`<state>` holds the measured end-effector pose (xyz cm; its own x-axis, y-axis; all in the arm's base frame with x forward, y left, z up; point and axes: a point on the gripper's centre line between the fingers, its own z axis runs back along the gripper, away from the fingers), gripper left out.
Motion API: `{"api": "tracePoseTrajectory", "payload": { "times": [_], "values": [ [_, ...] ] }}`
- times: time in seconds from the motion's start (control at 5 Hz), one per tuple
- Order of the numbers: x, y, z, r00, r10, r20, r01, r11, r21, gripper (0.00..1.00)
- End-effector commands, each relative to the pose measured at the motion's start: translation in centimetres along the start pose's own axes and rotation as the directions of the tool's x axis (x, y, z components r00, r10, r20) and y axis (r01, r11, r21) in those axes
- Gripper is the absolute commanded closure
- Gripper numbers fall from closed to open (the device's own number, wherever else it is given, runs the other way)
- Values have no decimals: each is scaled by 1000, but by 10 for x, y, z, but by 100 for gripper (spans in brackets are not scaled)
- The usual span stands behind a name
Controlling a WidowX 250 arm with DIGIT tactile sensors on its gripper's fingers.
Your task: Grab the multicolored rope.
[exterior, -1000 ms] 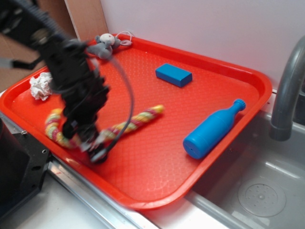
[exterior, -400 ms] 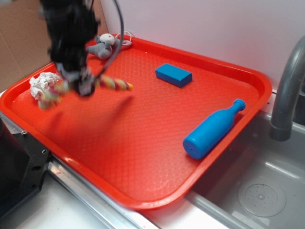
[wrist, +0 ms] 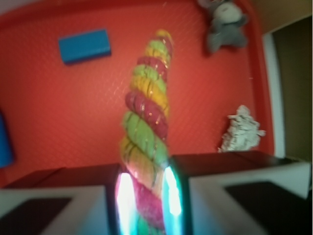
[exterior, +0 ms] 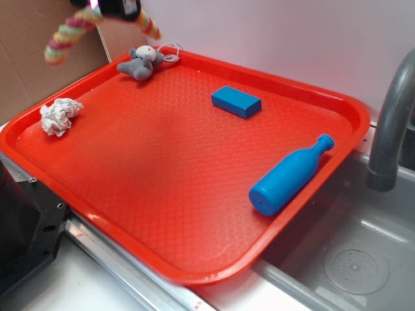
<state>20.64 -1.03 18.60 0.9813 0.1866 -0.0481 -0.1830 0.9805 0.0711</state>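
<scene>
Rope (wrist: 145,132), thick twisted yellow, pink, green strands, hangs clamped between narrow jaws.

The gripper (wrist: 146,200) has two broad, flat-faced fingers (wrist: 244,196) with black upper surfaces and pale grey or white front edges. Their inner faces carry translucent pads (wrist: 171,193) that appear bright cyan-white. In the exterior view only a black portion of the gripper (exterior: 117,8) is visible at the top edge.
</scene>
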Motion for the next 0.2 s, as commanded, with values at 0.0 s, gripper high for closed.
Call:
{"api": "tracePoseTrajectory", "payload": {
  "times": [0.0],
  "values": [
    [-5, 12, 33, 986, 144, 86, -144, 990, -16, 100]
  ]
}}
